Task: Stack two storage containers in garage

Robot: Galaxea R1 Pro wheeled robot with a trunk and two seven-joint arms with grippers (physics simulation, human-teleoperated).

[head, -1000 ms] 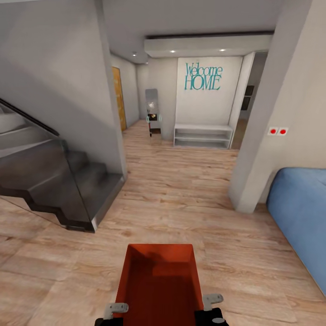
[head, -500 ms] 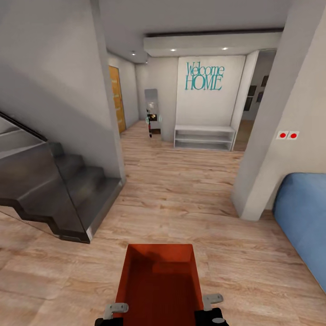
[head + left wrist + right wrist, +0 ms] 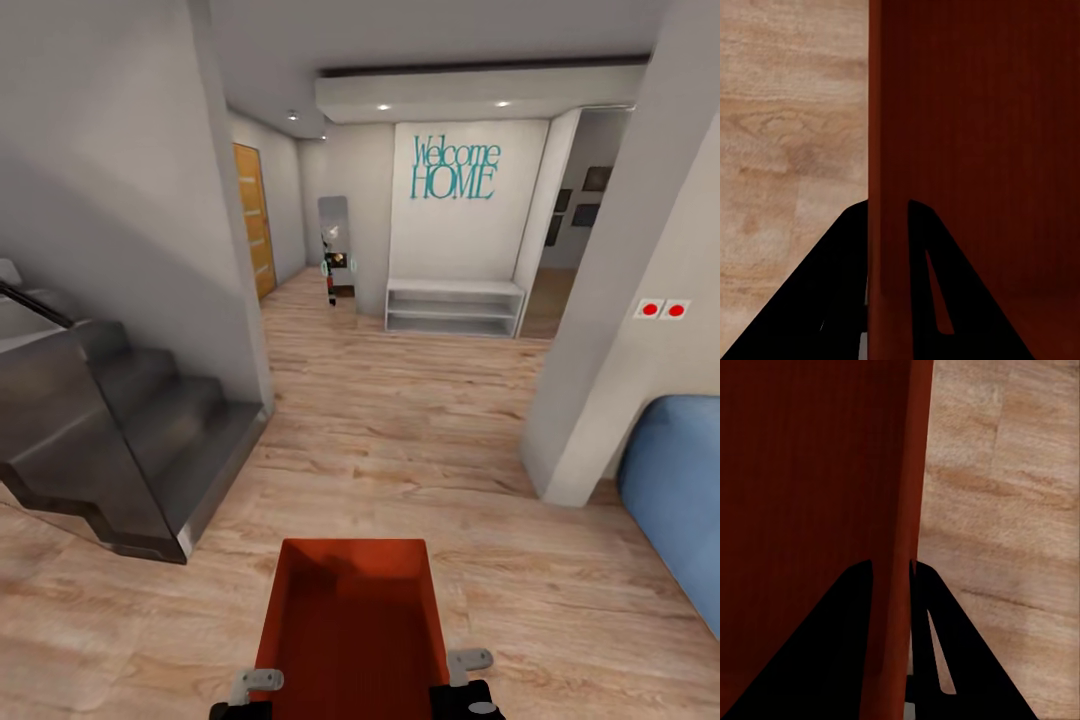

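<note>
One orange-red open-top storage container [image 3: 350, 630] hangs low in front of me in the head view, held by its two long side walls. My left gripper [image 3: 255, 686] is shut on its left wall, and the left wrist view shows the black fingers [image 3: 832, 285] straddling that thin wall [image 3: 975, 150]. My right gripper [image 3: 468, 662] is shut on the right wall in the same way; the right wrist view shows that gripper [image 3: 891, 564] clamped over the rim of the container [image 3: 810, 472]. The bin is empty. Light wood planks lie under it. The garage is out of view.
A dark staircase with a glass rail [image 3: 120, 440] stands at the left, and a pale wall corner [image 3: 590, 380] and a blue sofa [image 3: 680, 500] at the right. Wood floor [image 3: 400, 400] runs ahead between them to a white bench shelf [image 3: 455, 305], with an orange door [image 3: 252, 220] down the left passage.
The whole view has advanced: stairs, wall corner and sofa slid outward and the far wall grew. The container and both grippers kept their place in the picture.
</note>
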